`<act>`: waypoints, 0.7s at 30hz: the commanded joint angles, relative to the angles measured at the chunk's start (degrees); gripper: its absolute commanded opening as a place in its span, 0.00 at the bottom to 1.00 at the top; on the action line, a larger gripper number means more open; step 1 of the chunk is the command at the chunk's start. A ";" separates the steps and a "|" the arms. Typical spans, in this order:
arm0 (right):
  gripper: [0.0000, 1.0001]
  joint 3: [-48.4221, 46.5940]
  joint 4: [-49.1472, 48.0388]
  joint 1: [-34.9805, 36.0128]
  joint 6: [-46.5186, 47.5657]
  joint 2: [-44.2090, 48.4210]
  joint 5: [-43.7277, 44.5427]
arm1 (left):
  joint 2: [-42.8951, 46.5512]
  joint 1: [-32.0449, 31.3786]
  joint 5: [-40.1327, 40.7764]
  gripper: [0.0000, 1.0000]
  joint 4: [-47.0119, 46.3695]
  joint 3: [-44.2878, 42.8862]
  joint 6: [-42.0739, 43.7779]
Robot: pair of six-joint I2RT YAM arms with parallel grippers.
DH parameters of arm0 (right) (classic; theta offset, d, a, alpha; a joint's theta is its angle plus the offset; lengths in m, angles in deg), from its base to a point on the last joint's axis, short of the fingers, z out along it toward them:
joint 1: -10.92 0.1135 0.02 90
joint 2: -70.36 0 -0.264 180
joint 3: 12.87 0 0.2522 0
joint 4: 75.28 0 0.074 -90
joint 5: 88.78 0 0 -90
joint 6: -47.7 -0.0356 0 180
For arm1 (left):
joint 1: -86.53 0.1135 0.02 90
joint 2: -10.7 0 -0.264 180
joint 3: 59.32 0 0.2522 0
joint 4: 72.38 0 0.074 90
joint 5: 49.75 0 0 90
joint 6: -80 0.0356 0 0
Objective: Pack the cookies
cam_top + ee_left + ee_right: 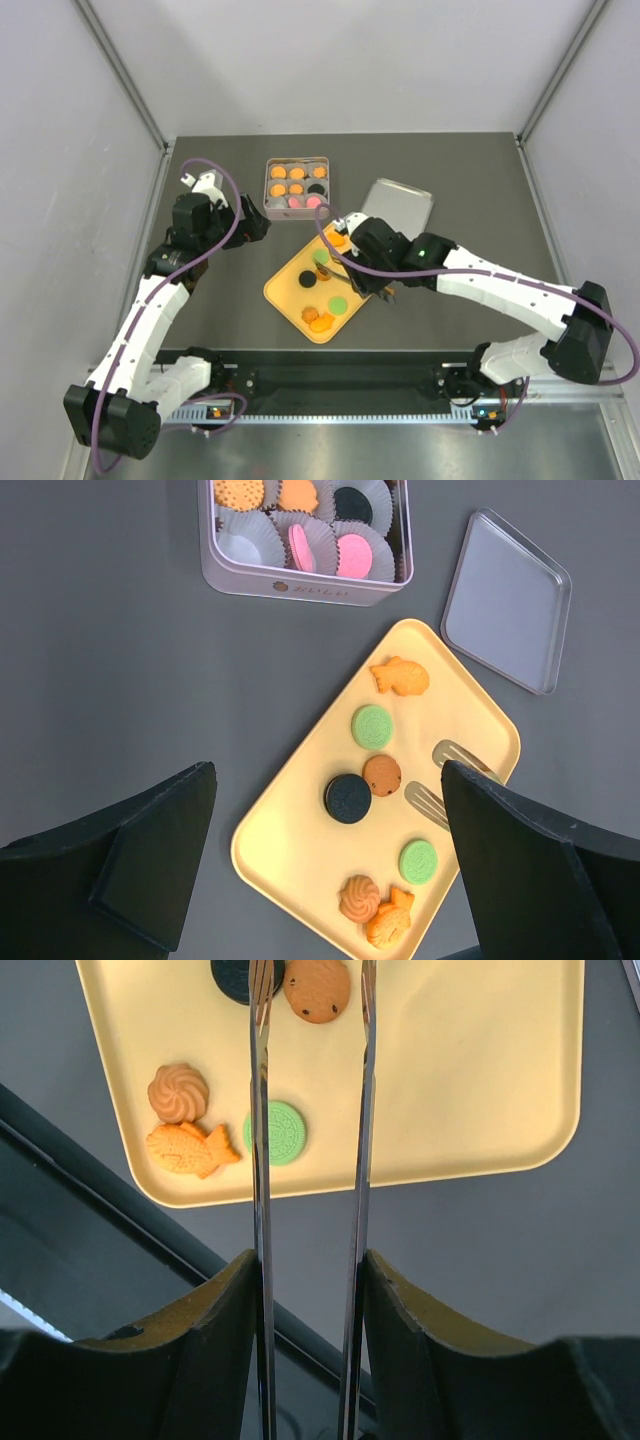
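Loose cookies lie on a yellow tray: an orange fish, a green disc, a brown round one, a black one, a second green disc, a swirl and a second fish. My right gripper is shut on metal tongs, whose open tips hover over the black and brown cookies. My left gripper is open and empty, high above the table, left of the tray. The tin holds orange, pink and black cookies in paper cups.
The tin's lid lies flat right of the tin, beyond the tray's far corner. One paper cup in the tin's front row is empty. The table's near edge and black rail run just in front of the tray.
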 commanded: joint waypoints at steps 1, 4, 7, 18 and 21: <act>0.44 -0.23 -1.64 1.17 0.96 -1.01 -0.17 | 0.07 0.48 0.43 0.99 -2.49 0.33 0.14; 0.43 0.03 -1.64 1.17 1.04 -1.89 -0.08 | -0.11 0.48 0.52 0.99 -2.40 0.33 0.14; 0.43 0.47 -1.82 1.26 1.22 -2.68 -0.08 | -0.11 0.48 0.52 0.99 -2.40 0.33 0.14; 0.44 1.00 -2.52 2.05 1.22 -4.70 -0.17 | -0.28 0.48 0.61 0.99 -2.40 0.33 0.14; 0.45 1.00 -2.87 2.14 1.22 -5.31 -0.35 | -0.28 0.48 0.52 0.99 -2.40 0.33 0.14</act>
